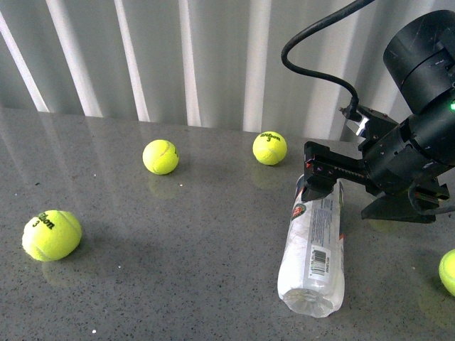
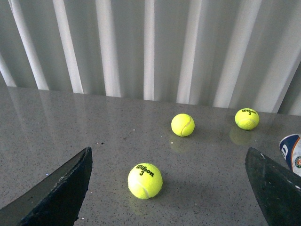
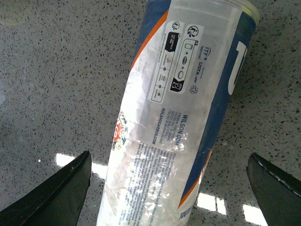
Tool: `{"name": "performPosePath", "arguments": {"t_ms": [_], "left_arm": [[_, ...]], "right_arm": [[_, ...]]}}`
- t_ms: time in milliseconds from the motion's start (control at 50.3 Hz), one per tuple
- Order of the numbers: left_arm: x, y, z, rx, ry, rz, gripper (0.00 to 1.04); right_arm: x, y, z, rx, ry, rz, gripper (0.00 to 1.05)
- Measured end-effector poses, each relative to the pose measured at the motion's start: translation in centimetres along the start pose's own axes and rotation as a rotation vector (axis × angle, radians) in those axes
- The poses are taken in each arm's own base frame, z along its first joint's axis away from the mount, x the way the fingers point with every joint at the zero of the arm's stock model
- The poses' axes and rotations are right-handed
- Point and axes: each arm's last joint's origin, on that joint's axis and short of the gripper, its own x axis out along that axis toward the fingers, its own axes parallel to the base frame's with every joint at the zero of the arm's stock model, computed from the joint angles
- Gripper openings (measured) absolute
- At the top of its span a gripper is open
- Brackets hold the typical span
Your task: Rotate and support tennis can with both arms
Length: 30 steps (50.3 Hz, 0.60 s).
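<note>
Grey speckled surface (image 1: 178,284), backed by a white ribbed wall (image 1: 213,57).

Tennis can (image 1: 313,249): lying on its side, right of centre in the front view. Its clear closed end points toward the camera and its far end sits under the right claw (image 1: 359,199). The printed label and barcode face up.

Right claw: spread wide, with one finger on each side of the can's far end. In the right wrist view both fingers (image 3: 61,188) stand clear of the can, gripping nothing. A black cable (image 1: 313,42) loops above the arm.

Left claw (image 2: 168,155): seen only in its own wrist view, spread wide, holding nothing. One end of the can shows at that picture's edge.

Loose items: near-left ball (image 1: 52,234), middle ball (image 1: 161,156), far ball (image 1: 270,148) just beyond the can's far end, and edge ball (image 1: 448,271), partly cut off at the right. All are apart from the can.
</note>
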Motion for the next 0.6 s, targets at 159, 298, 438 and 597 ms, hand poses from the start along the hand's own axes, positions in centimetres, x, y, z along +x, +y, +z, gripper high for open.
{"name": "performPosePath", "arguments": {"t_ms": [159,298,438,597], "left_arm": [[0.0,0.0,0.0,0.000,0.000,0.000,0.98],[0.0,0.0,0.0,0.000,0.000,0.000,0.98],[0.0,0.0,0.0,0.000,0.000,0.000,0.98],[0.0,0.0,0.0,0.000,0.000,0.000,0.98]], "right_arm": [[0.9,0.1,0.3,0.017,0.009,-0.003,0.98],[2.1,0.4,0.1,0.024,0.025,0.000,0.98],[3.3,0.5,-0.4,0.027,0.039,0.000,0.98],[4.4,0.4,-0.7,0.030,0.037,-0.010,0.98]]}}
